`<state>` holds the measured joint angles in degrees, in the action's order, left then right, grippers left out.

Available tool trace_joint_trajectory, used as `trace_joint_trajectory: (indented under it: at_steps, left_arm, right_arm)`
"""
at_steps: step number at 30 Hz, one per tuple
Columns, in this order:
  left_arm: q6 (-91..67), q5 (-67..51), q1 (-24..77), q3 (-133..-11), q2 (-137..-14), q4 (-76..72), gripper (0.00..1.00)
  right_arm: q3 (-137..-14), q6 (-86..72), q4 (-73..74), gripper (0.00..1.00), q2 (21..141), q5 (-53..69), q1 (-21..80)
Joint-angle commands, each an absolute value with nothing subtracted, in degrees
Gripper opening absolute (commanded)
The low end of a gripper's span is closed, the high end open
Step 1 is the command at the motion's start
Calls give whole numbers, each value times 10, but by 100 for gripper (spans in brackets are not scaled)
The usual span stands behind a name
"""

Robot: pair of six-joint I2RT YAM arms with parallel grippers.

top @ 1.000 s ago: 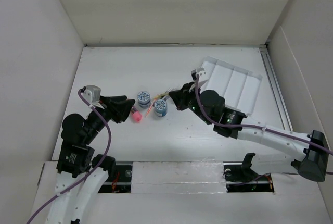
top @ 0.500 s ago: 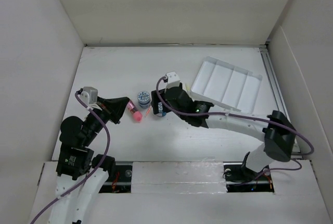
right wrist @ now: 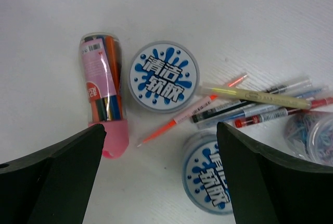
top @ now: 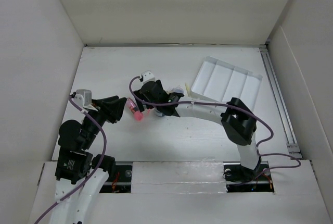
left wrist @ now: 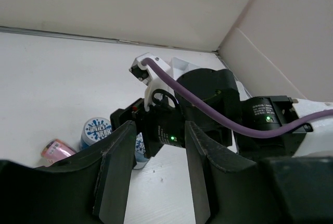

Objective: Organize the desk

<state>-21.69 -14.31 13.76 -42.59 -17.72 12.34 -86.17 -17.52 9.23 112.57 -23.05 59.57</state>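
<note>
The marker tube [right wrist: 102, 86] lies left of centre on the surface [top: 109, 62], long axis roughly far-to-near, close under the wide-spread, empty right gripper [right wrist: 160, 130]; the half-spread left gripper [left wrist: 157, 146] is just left.

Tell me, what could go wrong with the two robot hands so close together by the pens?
The left gripper points straight at the right arm, close by, so they might bump. The pink tube lies on its side beneath the open right gripper and could roll if nudged. The pens lie crossed in a loose pile, so grabbing one may drag others.
</note>
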Motion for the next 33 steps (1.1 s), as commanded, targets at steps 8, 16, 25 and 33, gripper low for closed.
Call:
trace_joint_trajectory:
  at_steps: [8, 16, 25, 33]
  left_arm:
    - [-226, -120, 134, -441, -161, 115, 39]
    - [-229, -110, 134, -443, -157, 118, 39]
    - [-230, -110, 134, -439, -143, 113, 39]
    - [-229, -113, 134, -436, -140, 110, 40]
  right_arm:
    - [-970, -161, 112, 94, 1217, -155, 556]
    - [-1004, -160, 104, 83, 1252, -135, 542]
    - [-930, -185, -16, 51, 1181, -116, 542]
    - [-835, -217, -105, 48, 1022, -124, 517]
